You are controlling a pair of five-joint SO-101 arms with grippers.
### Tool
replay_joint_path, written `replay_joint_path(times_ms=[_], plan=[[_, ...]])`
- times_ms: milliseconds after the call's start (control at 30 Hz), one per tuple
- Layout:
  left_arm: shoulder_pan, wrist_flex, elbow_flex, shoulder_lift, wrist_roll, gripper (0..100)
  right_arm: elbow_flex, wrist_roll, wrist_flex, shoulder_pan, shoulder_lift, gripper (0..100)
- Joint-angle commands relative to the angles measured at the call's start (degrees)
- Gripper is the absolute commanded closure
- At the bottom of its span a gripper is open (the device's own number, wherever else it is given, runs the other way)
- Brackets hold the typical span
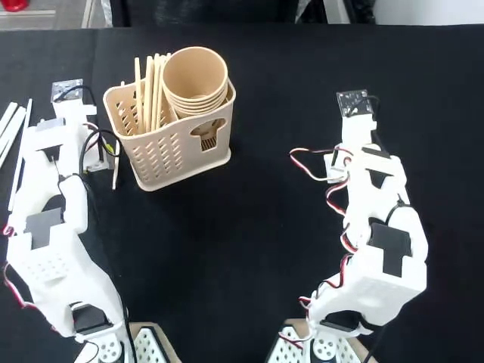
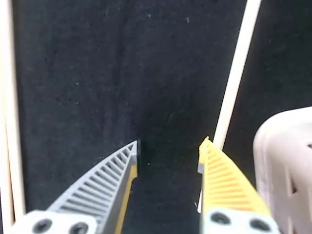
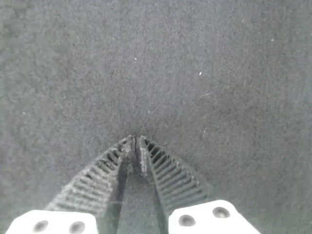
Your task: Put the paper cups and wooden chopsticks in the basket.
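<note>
A black cloth [image 1: 257, 227] covers the desk from edge to edge, its weave flecked with pale lint. Beyond the far edge lies a strip of pale grey floor [image 1: 68, 13]. Just past the far left corner is a red object [image 1: 13, 4], cut off by the frame. A dark shape [image 1: 204, 9] stands behind the middle of the far edge; what it is cannot be told.

The left arm [image 1: 45, 227] and right arm [image 1: 382, 227] are white plastic shells with black servo blocks, and red, white and black cables [image 1: 333, 178] run along the right one. The left gripper [image 2: 170, 144] pairs a grey ribbed finger [image 2: 107, 180] with a yellow ribbed finger [image 2: 224, 180]; the right gripper [image 3: 135, 141] has both ribbed fingers grey.
</note>
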Motion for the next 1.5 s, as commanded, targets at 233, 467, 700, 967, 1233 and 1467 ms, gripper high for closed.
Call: replay_joint_path(times_ms=[233, 467, 700, 967, 1233, 1467], plan=[[2.2, 4.7, -1.5, -9.9, 0.2, 79, -0.1, 0.7, -0.3, 0.2, -3.4, 98.5], [5.8, 2.1, 4.6, -11.9, 0.0, 79, -0.1, 0.7, -0.3, 0.2, -3.4, 98.5], [2.3, -7.9, 11.0, -9.6, -3.7, 80, 0.0, 0.7, -0.3, 0.2, -3.4, 98.5], [0.0, -6.8, 10.9, -6.5, -5.8, 95, 0.0, 0.7, -0.3, 0.2, -3.4, 98.5], [-2.4, 9.0, 10.2, -11.4, -7.1, 97, 0.0, 0.7, -0.3, 0.2, -3.4, 98.5], [-11.2, 11.4, 25.1, -24.4, -15.6, 97, 0.0, 0.7, -0.3, 0.2, -3.4, 98.5]])
